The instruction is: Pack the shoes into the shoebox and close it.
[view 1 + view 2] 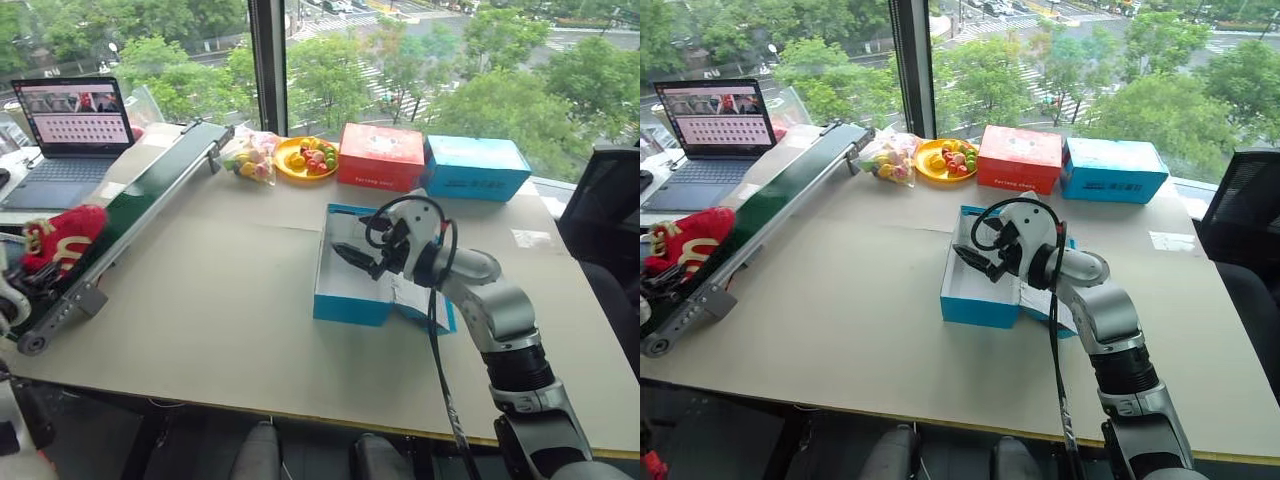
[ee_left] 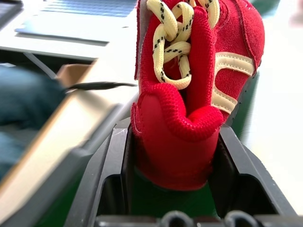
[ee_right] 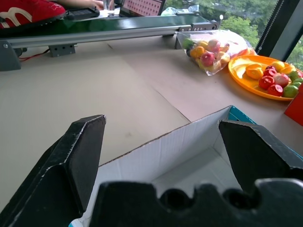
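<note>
A: What can't be made out?

B: The bright red suede shoe (image 2: 189,94) with yellow laces has its toe cut off at the picture's edge. The right arm hides part of the bright blue cardboard shoebox (image 1: 345,300).

A: Anything else?

B: The grey laptop's (image 1: 70,130) screen content is too small to read.

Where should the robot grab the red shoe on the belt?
Best at the heel end of the red shoe, coming from behind. The padded heel faces the left end effector, sits between its two fingers, and looks narrow enough to pinch from both sides. The laces and toe point away, so they are probably harder to reach.
</note>
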